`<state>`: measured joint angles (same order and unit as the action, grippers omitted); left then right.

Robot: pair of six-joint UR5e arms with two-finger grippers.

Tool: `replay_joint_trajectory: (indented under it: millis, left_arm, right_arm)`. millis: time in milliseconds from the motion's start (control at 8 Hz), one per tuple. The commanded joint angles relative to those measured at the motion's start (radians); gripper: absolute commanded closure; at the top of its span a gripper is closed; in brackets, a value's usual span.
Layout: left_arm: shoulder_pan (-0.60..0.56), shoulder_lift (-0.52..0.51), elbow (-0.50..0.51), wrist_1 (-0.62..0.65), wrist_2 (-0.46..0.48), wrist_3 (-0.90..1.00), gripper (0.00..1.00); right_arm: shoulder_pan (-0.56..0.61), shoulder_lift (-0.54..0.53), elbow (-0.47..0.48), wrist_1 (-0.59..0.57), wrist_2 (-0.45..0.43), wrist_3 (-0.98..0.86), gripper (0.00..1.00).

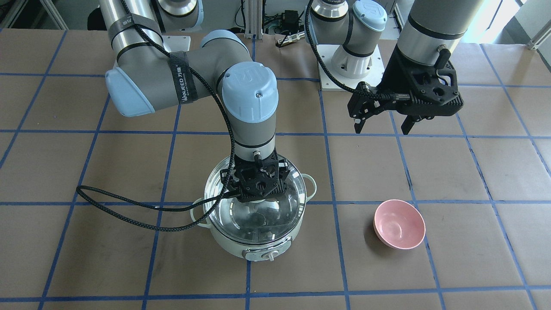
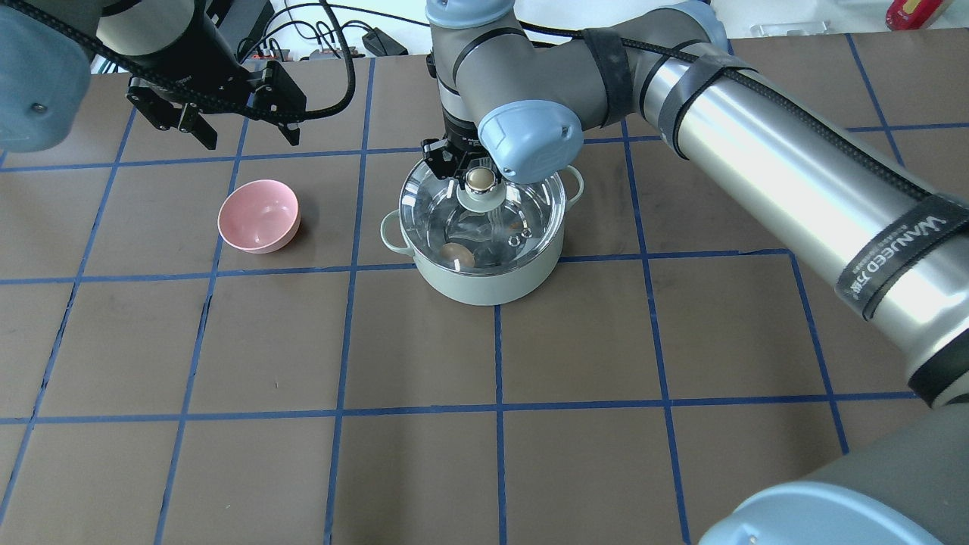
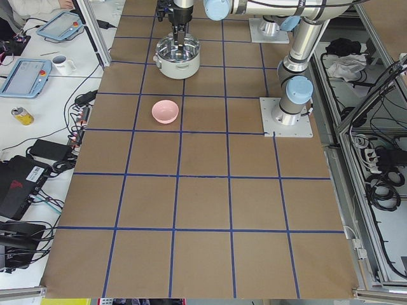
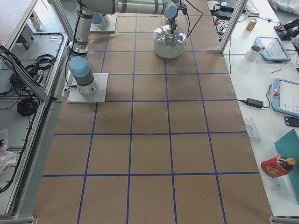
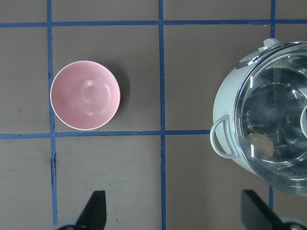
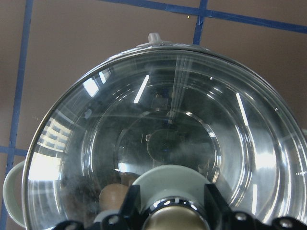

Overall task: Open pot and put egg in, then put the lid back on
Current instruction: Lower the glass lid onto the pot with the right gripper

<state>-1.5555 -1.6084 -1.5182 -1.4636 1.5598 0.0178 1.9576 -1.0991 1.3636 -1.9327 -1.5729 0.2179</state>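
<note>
Right jaws on lid; bowl apart

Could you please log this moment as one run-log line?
right gripper shut on lid knob, lid on pot | egg inside pot | left gripper open, empty, raised | pink bowl empty

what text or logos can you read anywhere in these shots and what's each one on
"WANJEED", then two Chinese characters too small to make out: on the black strap around the right arm.
Finer print under that word: too small to read.
Raised logo on the blue joint cap: too faint to read.
Markings on the pot by its control knob: too blurred to read.
</note>
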Motion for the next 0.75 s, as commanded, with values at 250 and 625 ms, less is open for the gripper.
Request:
replay_joint_trajectory:
  millis: [250, 625]
  left_arm:
    - [0.0, -0.001, 0.0, 0.002, -0.011, 0.024, 0.0]
    - [0.0, -0.002, 0.0, 0.002, -0.011, 0.024, 0.0]
  right_arm:
    - [0.0, -0.004, 0.002, -0.019, -0.001, -0.023, 1.0]
    - [0.0, -0.005, 0.008, -0.02, -0.001, -0.04, 1.0]
